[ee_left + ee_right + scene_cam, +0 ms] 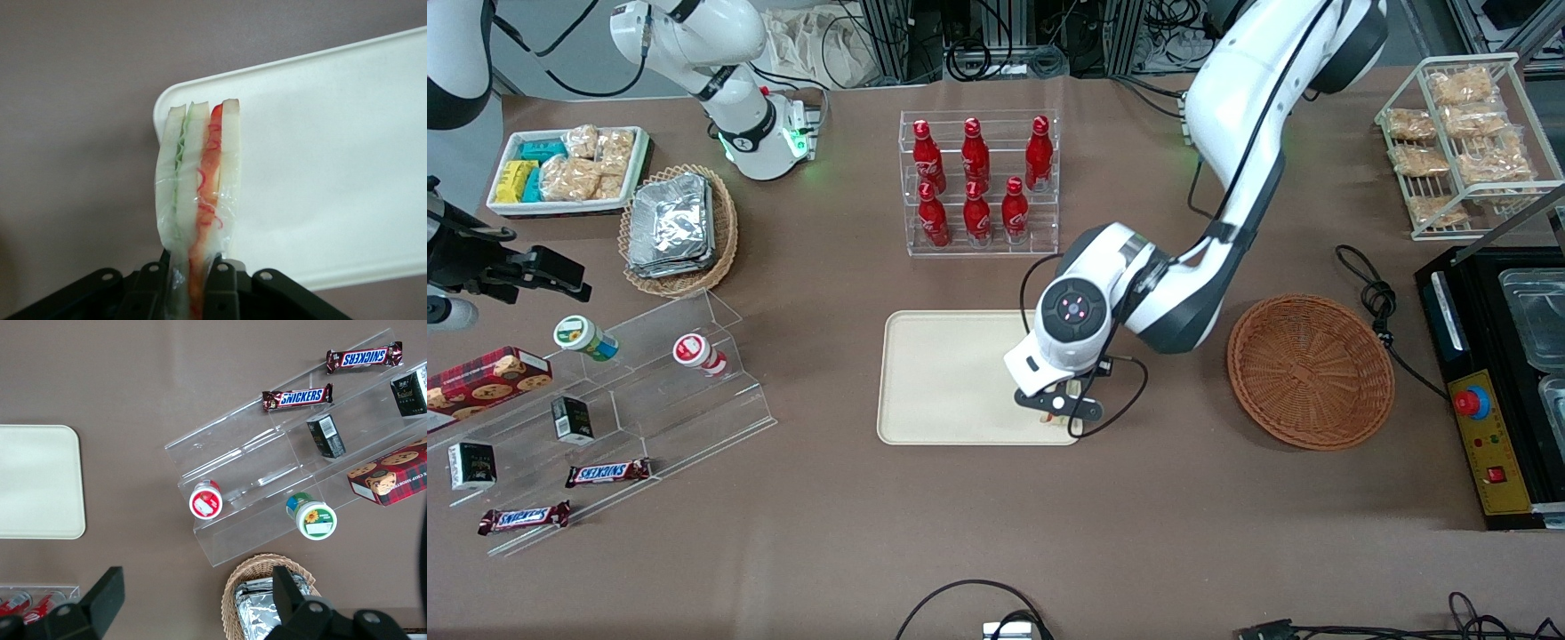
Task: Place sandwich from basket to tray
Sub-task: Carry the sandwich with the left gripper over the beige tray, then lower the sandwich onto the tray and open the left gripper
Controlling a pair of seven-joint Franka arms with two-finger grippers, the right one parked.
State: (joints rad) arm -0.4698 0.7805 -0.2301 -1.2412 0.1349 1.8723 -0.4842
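The sandwich [197, 193] is held in the tool [193, 277] — the two fingers [223, 287] are closed tight on its wrapped end, and you can see white bread with a green line and a red line inside. It hangs over a corner of the tray [333, 167], the corner that is nearer the front camera and toward the working arm's end of the worktop [996, 533]. In the front view the tool [1060, 404] sits low over that corner of the cream tray [943, 373], and the sandwich itself is mostly hidden under the arm. The round reddish-brown basket [1310, 370] lies beside the tray, toward the working arm's end — it has nothing in it. Farther from the front camera than the tray stands a clear rack of red bottles [978, 182]. Toward the parked arm's end is a lighter basket with foil packets [676, 229].
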